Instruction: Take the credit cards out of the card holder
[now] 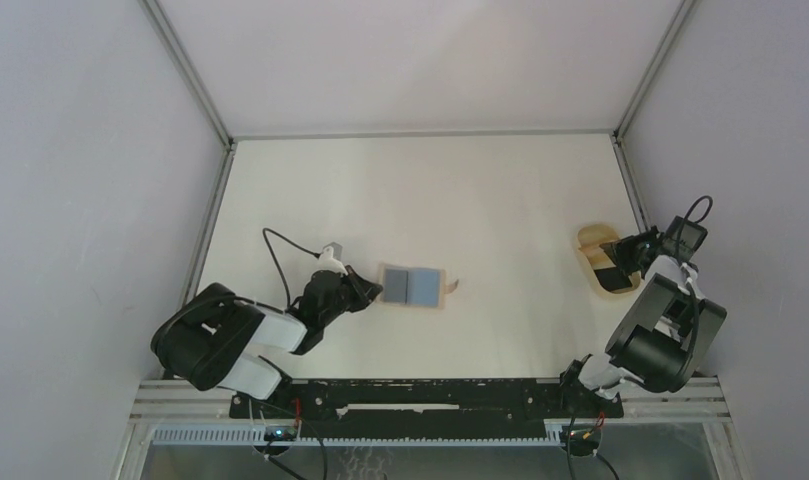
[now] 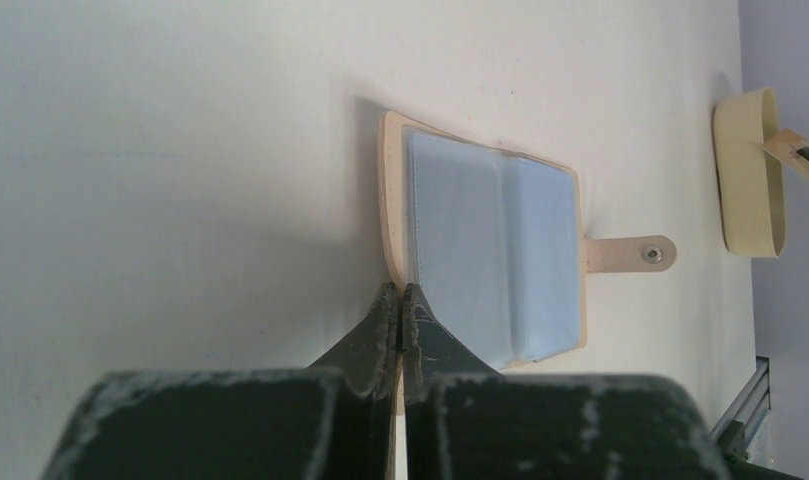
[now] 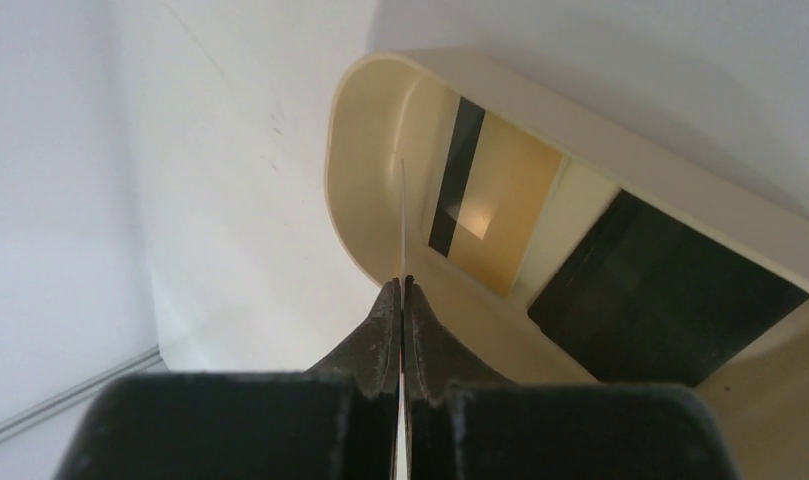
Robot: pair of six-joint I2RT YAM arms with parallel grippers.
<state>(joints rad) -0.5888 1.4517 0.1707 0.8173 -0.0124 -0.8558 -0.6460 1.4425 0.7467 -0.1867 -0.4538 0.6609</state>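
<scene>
The tan card holder [image 1: 413,287] lies open mid-table, its light blue plastic sleeves [image 2: 490,250] facing up and its snap strap [image 2: 630,254] sticking out to the right. I cannot tell whether a card sits inside the sleeves. My left gripper [image 2: 400,300] is shut on the holder's near tan edge; it also shows in the top view [image 1: 370,290]. My right gripper [image 3: 401,290] is shut on a thin card [image 3: 403,215] seen edge-on over the oval tan tray [image 3: 352,120]. A black card [image 3: 670,290] and a yellowish card with a dark stripe [image 3: 500,205] lie in the tray.
The tray [image 1: 592,240] stands at the table's right edge, close to the right wall rail. In the left wrist view the tray [image 2: 745,170] sits far right, with the held card's tan corner [image 2: 785,148] above it. Grey walls enclose the white table.
</scene>
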